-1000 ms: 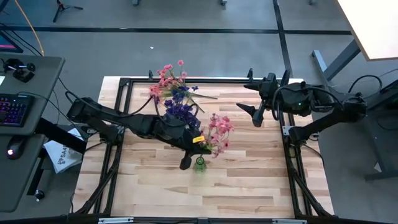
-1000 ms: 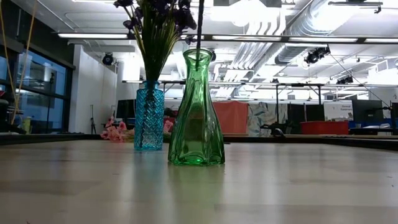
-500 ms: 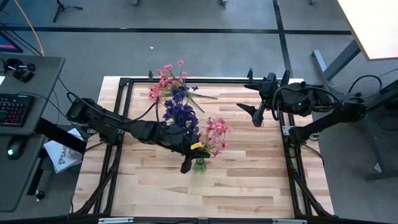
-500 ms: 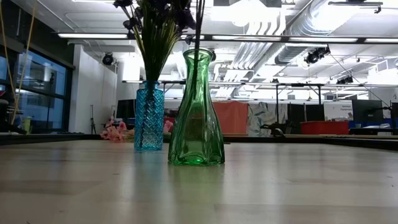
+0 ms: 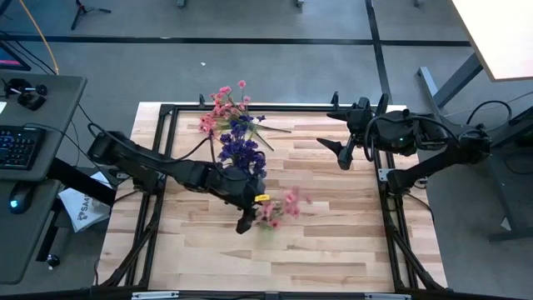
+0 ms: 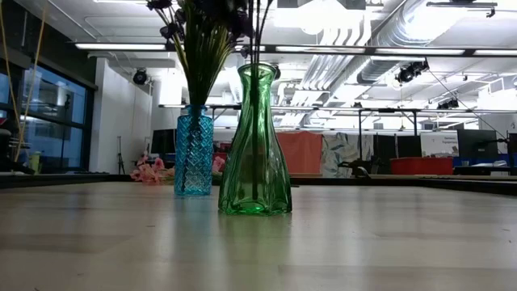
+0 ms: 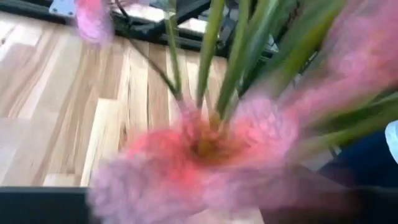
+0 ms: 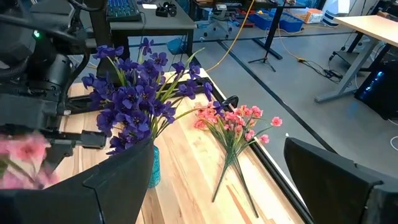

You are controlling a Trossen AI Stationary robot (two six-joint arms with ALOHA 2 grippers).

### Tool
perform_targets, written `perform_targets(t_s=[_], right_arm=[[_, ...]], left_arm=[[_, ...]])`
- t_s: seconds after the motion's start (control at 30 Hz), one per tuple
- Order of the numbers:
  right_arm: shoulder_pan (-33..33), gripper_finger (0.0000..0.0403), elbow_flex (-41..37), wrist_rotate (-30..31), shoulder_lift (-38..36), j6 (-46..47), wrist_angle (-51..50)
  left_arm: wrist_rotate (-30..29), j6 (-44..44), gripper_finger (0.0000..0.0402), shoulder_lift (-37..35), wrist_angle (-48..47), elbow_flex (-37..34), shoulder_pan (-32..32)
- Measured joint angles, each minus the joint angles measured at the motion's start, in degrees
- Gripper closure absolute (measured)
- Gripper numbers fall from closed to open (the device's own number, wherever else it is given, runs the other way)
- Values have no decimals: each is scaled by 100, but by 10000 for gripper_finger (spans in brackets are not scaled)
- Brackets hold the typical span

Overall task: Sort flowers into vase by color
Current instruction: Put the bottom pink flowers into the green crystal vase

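A green glass vase (image 6: 255, 162) stands on the wooden table, with thin green stems (image 6: 257, 32) running down into its neck. They belong to a pink sprig (image 5: 279, 208), blurred, with blossoms low over the vase; it fills the left wrist view (image 7: 205, 155). My left gripper (image 5: 247, 223) is open beside the vase, the sprig between its fingers. Behind it, a blue vase (image 6: 194, 153) holds purple flowers (image 5: 241, 152). A loose pink bunch (image 5: 223, 107) lies at the far edge. My right gripper (image 5: 341, 157) hangs open at the far right. My left gripper stands around the pink sprig just below its blossoms (image 7: 211, 134), coming in level from the table's left. Blur hides whether the fingers touch it. The sprig stands upright with its stems inside the green vase's neck.
A black frame rail (image 5: 250, 107) runs round the table top. The loose pink bunch (image 8: 233, 124) lies next to that rail, past the blue vase. Bare wood (image 5: 275, 267) stretches toward the near edge. A desk with a keyboard (image 5: 17, 146) stands off the left side.
The pink sprig has dropped: its blossoms, earlier high and to the right of my left gripper, now sit blurred low over the green vase, and more stems show in the vase's neck. My left gripper has sunk a little beside the vase.
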Motion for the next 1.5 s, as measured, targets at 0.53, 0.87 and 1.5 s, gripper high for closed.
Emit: perform_targets(t_s=[0.53,0.87,1.5], right_arm=[[-122,48,-2,799,2,-420,373],[-1362,48,-2,-294,112,111,453],[-4214,48,-50,-5470,3661,-1645,165]], left_arm=[[379,-303,170,-2215,-1279,22,895],[-1038,598,169,-3704,-852,28,1323],[-2220,1350,170,-4357,-660,4,1578]])
